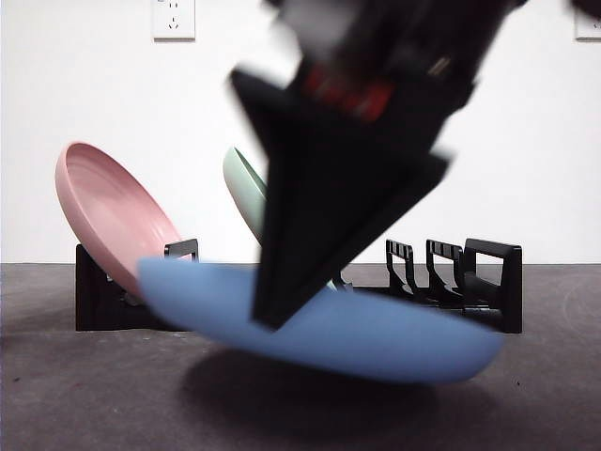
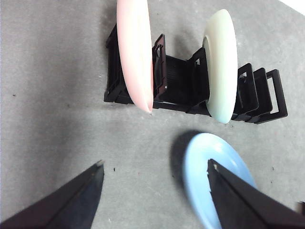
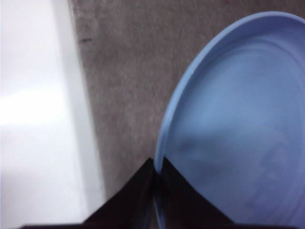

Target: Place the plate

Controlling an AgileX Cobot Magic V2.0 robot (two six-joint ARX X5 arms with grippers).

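The right gripper (image 1: 282, 315) has its 2 black jaws pinched tight on the rim of the blue plate (image 1: 376, 334), with only the thickness of the rim between them, as the right wrist view shows (image 3: 155, 174). The plate (image 3: 238, 133) hangs clear of the grey table (image 1: 75, 395), tilted, one side lower than the other, and a dark shadow lies on the worktop beneath it. In the front view the arm comes down big and dark from the top edge and covers the middle of the scene.

The plate is held on the near side of the black dish rack (image 1: 488, 282), towards the front edge of the worktop, and is not in any of the rack's slots. In the left wrist view the blue plate (image 2: 205, 167) shows apart from the rack (image 2: 176, 81), with bare table between them.

The rack holds 2 plates standing on edge: a pink plate (image 1: 113, 216) in a slot at 1 end, leaning outward, and a pale green plate (image 1: 246, 193) in a slot nearer the middle. Several slots at the other end of the rack show only their black dividers.

The left gripper (image 2: 155, 174) hovers above the table with its jaws spread wide and nothing between them, looking down on rack and plates. A white wall with a socket (image 1: 174, 19) stands beyond the far edge
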